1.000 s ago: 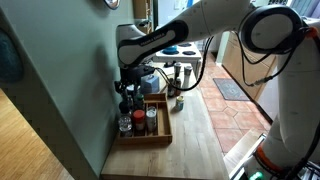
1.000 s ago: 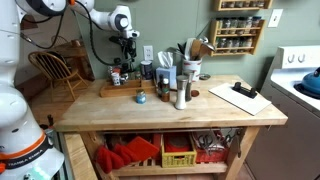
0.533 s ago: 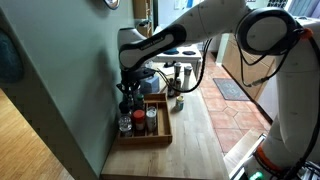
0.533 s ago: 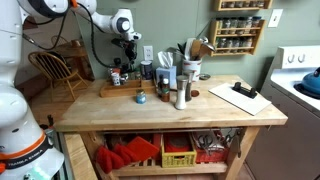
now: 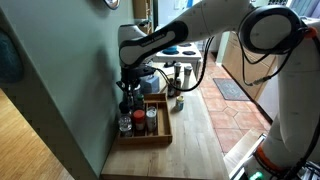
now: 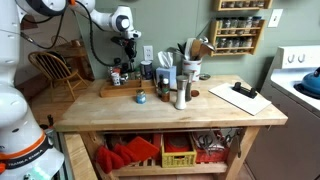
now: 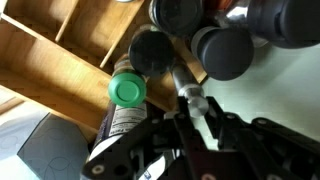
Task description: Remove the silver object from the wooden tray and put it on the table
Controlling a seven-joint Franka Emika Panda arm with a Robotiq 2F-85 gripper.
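The jaws closed over the last second, while the arm stayed bent over the far end of the tray, beside the wall. Nearest the camera in an exterior view, the table carried a small blue item, a tall steel canister and a crock of utensils, with a white board toward 1 end. Behind them the tray lay by the wall with dark jars standing in it, and the gripper hung just above those jars. From another exterior angle, the tray sat lengthwise on the table, with capped jars in its near part and the gripper lowered among those at the back. In the wrist view, the gripper pointed at a cluster of lids: a green cap and 4 black caps. A slim silver object showed just ahead of the fingers, among the jars in the tray. The jaws had closed, most likely on it.
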